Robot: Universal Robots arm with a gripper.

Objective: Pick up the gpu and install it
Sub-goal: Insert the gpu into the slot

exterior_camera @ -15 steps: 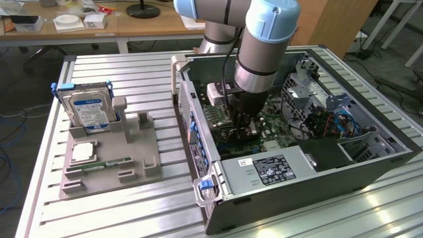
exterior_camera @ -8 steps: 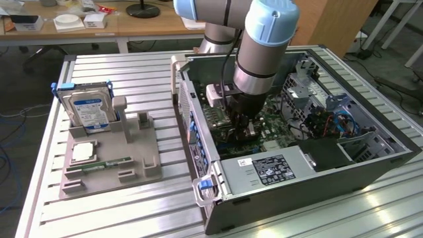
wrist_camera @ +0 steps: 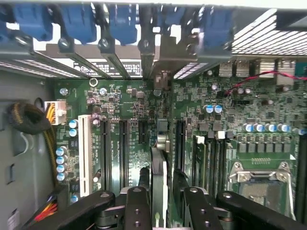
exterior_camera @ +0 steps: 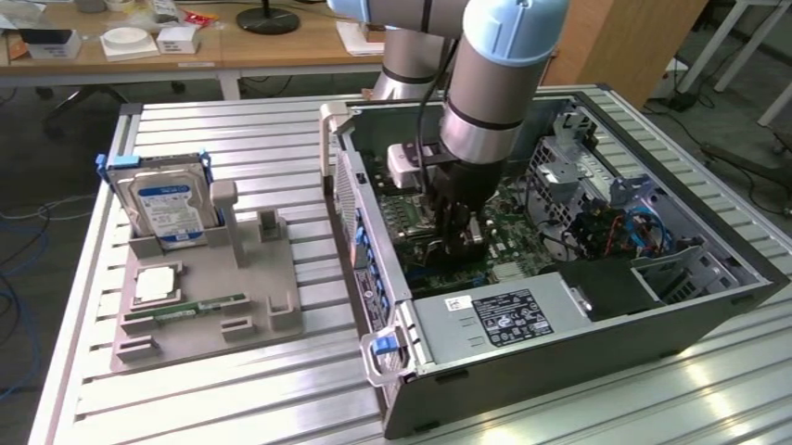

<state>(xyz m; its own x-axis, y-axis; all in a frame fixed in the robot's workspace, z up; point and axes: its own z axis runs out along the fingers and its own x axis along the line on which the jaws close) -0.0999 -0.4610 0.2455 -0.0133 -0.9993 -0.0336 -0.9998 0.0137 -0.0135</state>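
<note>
Over the green motherboard [wrist_camera: 129, 139], black metal claw [wrist_camera: 160, 201] with fingers parted around the thin, upright gpu [wrist_camera: 160, 158].

Silver hard drive [exterior_camera: 167, 206], green memory stick [exterior_camera: 198, 307], grey holder [exterior_camera: 266, 301]

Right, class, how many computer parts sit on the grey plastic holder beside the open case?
3: a silver hard drive with blue-white label upright at the far end, a square silver chip in front, a slim green memory stick nearest the camera. Small ones may be hidden.
</note>
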